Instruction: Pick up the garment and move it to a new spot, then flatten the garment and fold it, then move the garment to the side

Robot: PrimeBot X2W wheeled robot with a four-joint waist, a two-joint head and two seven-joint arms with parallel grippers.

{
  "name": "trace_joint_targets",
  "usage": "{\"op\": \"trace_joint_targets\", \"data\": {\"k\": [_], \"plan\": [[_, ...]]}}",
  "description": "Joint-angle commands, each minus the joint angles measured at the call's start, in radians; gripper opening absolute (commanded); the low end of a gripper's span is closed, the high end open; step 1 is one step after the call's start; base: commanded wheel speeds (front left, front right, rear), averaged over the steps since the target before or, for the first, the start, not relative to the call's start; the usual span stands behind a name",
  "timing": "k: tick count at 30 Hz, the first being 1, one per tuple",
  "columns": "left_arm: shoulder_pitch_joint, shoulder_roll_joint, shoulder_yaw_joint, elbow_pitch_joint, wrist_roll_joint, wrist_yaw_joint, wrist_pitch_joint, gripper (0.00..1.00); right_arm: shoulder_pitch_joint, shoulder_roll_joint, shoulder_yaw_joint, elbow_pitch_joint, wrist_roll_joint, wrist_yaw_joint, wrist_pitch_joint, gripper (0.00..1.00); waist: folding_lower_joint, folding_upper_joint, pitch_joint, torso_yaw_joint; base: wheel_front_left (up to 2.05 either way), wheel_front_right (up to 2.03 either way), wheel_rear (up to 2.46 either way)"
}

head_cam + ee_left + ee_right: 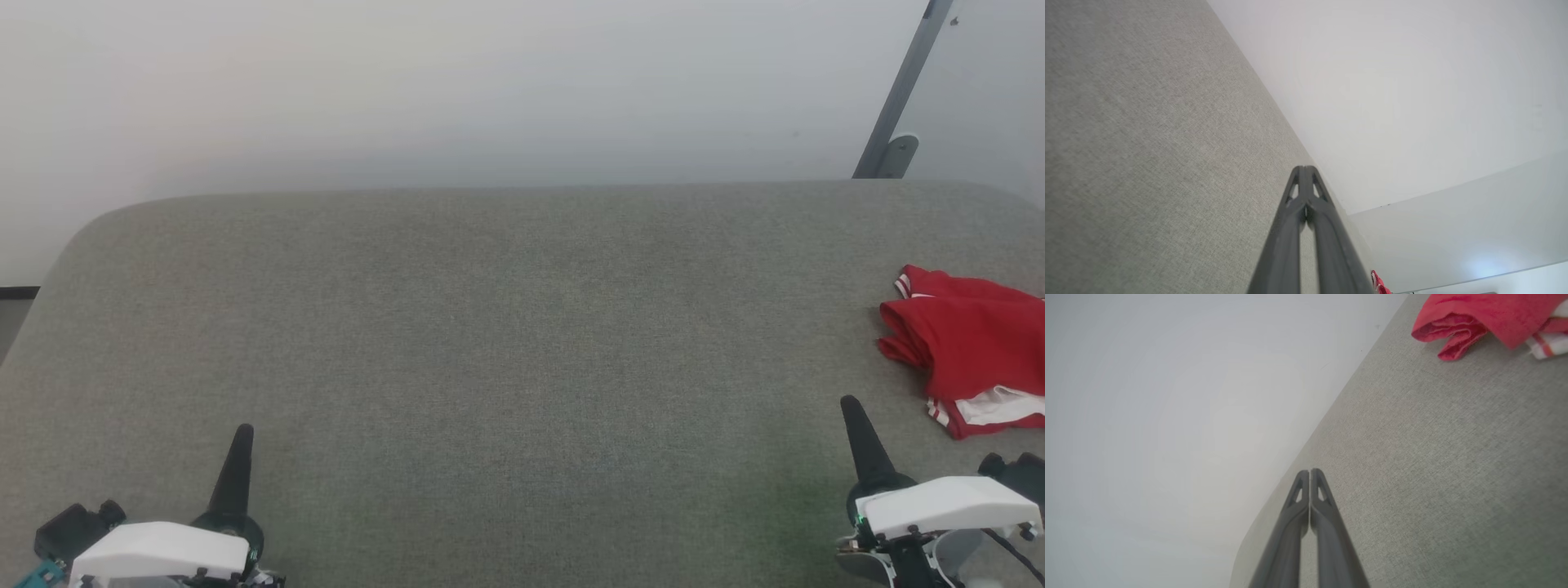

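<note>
Head view puts the folded red garment (pixel 971 347) at three o'clock on the grey table (pixel 490 327), just beyond my right end effector (pixel 851 406) at five o'clock, which, like my left end effector (pixel 242 433) at seven o'clock, hovers with fingers pressed together, holding nothing.

Grey fabric surface (pixel 490 327), perhaps a table
</note>
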Motion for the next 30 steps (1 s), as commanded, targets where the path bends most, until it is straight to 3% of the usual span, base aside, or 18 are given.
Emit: {"op": "trace_joint_targets", "data": {"k": [1, 30], "plan": [[-0.029, 0.001, 0.008, -0.01, -0.021, -0.001, 0.007, 0.0, -0.02, 0.0, 0.001, -0.016, 0.033, 0.0, 0.008, 0.0, 0.0, -0.0001, 0.0, 0.0, 0.0, 0.0, 0.0], [-0.072, -0.06, 0.019, -0.009, -0.222, -0.002, 0.076, 0.0, -0.036, 0.001, 0.001, -0.031, 0.304, 0.0, 0.058, 0.0, 0.0, -0.0001, 0.009, 0.001, 0.0, 0.0, 0.0]]}}
